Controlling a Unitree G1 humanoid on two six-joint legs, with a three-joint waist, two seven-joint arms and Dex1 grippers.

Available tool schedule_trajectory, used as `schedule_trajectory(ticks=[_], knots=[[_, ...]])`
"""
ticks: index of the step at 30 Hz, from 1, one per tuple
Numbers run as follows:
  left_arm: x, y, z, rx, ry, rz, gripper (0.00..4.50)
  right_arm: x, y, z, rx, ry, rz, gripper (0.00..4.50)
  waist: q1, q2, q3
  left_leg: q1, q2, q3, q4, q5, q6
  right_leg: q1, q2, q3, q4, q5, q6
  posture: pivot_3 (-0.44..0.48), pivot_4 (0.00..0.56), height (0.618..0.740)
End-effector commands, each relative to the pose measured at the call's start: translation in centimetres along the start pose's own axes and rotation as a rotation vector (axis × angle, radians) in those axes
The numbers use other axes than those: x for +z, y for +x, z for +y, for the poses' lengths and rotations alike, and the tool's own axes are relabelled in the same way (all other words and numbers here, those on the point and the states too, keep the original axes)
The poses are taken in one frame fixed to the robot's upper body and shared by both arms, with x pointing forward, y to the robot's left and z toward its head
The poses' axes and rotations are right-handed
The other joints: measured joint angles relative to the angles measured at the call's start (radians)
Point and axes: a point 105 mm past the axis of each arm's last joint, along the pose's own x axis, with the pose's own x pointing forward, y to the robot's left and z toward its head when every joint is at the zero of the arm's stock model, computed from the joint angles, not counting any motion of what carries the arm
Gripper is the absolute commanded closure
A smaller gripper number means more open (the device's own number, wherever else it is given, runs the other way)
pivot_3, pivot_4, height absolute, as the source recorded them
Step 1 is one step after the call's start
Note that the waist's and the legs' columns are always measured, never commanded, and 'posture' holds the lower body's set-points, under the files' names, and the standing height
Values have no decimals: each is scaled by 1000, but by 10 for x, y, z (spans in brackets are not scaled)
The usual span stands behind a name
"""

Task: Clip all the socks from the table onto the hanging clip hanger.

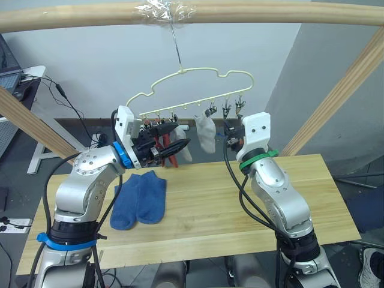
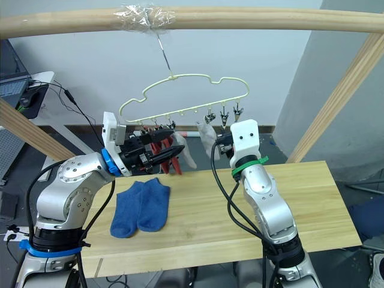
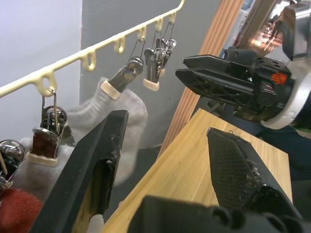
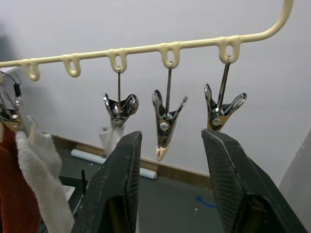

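While two blue socks (image 1: 140, 199) lie on table (image 1: 210, 204), both end effectors (image 3: 160, 160) (image 4: 170, 179) gape empty beside clip hanger (image 1: 198, 75).

Blue socks (image 1: 140, 199) – pale-yellow clip hanger (image 1: 201, 84) – light wooden table (image 1: 240, 204)

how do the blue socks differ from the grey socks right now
The blue socks lie flat, side by side on the table; the grey socks hang from clips on the clip hanger. The blue are dark and unclipped, the grey pale. All are short ankle socks.
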Motion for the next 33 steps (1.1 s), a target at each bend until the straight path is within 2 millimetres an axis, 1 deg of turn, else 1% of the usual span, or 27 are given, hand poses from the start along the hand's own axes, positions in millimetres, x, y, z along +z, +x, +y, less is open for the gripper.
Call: schedule_trajectory(ticks=[1,8,10,12,19,27,33], knots=[[16,-3,-5,-15,35,-48,1551,16,1,0,-8,-6,-68,2464,0,0,0,0,0,0,0,0,0,0,0,0,0,0,0,84,220,740],[15,-3,-7,-22,26,-50,1551,15,8,-4,-42,0,-67,2464,0,0,0,0,0,0,0,0,0,0,0,0,1,0,0,81,226,740],[15,-3,-7,-22,25,-51,1551,16,10,-4,-44,4,-69,2831,0,0,0,0,0,1,0,0,0,0,0,0,1,0,0,81,226,740],[14,-3,-7,-23,25,-51,1551,16,12,-2,-40,9,-71,3331,0,0,0,0,0,1,0,0,0,0,0,0,1,0,0,86,227,740],[14,-3,-6,-25,31,-51,1551,18,17,2,-31,13,-76,3331,0,0,0,0,0,1,0,0,0,0,0,0,1,0,0,92,228,740],[13,-4,-6,-22,33,-51,1551,12,22,3,-32,22,-49,3331,0,0,0,1,0,1,0,0,0,0,0,0,2,0,0,94,228,740],[13,-3,-6,-24,35,-53,1551,10,28,3,-44,38,-35,3331,0,0,0,1,0,1,0,0,0,0,0,0,2,0,0,95,227,740]])
